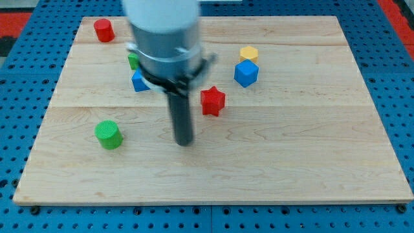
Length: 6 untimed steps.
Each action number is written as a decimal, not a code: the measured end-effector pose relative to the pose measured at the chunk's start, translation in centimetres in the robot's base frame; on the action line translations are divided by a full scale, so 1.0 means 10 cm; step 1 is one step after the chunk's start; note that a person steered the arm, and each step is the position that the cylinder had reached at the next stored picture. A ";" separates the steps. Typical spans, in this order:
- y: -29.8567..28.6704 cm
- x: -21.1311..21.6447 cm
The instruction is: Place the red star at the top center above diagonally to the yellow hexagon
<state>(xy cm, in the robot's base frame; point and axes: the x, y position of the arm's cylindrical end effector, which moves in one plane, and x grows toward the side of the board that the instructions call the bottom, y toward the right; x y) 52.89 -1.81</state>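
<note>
The red star (pixel 213 101) lies near the board's middle. The yellow hexagon (pixel 249 54) sits above and to the right of it, with a blue cube (pixel 246 73) touching its lower side. My tip (pixel 185 142) rests on the board below and to the left of the red star, a short gap apart from it. The rod rises to the grey arm body at the view's top.
A red cylinder (pixel 103 30) stands at the top left. A green cylinder (pixel 108 134) stands at the lower left. A green block (pixel 132 61) and a blue block (pixel 138 81) show partly behind the arm. The wooden board (pixel 323 162) lies on a blue pegboard.
</note>
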 end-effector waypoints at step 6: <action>0.06 -2.72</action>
<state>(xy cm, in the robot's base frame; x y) 25.67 -1.26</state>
